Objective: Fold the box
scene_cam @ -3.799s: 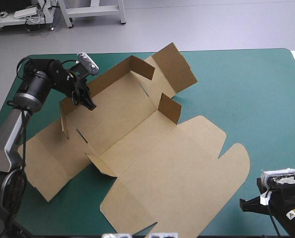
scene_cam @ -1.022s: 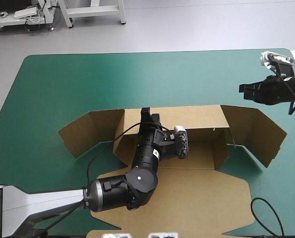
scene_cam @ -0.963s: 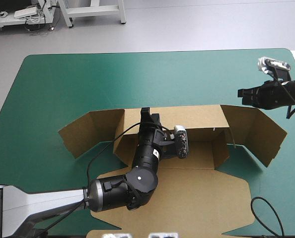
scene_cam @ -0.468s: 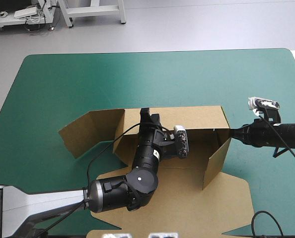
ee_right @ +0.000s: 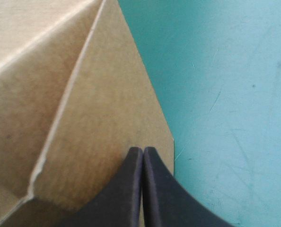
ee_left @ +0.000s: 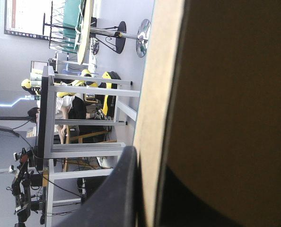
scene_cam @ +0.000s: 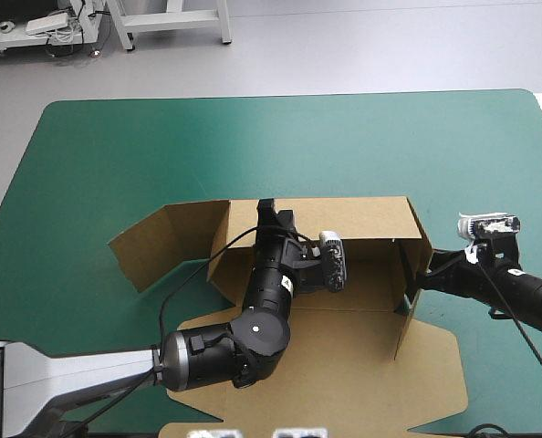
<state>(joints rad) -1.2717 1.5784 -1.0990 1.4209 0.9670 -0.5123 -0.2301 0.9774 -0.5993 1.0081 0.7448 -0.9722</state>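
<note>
Clamping box (scene_cam: 362, 219) wall w/ L hand (scene_cam: 268, 208); R hand (ee_right: 142, 156), pinched, against flap (ee_right: 112, 118).

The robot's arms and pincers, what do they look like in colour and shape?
The left arm has rounded black joint housings, one with a small white dot, and a pale grey segment nearer its base. The right arm is a slim black tube. The left pincer and the right pincer each have two broad black fingers curved like fins.
</note>
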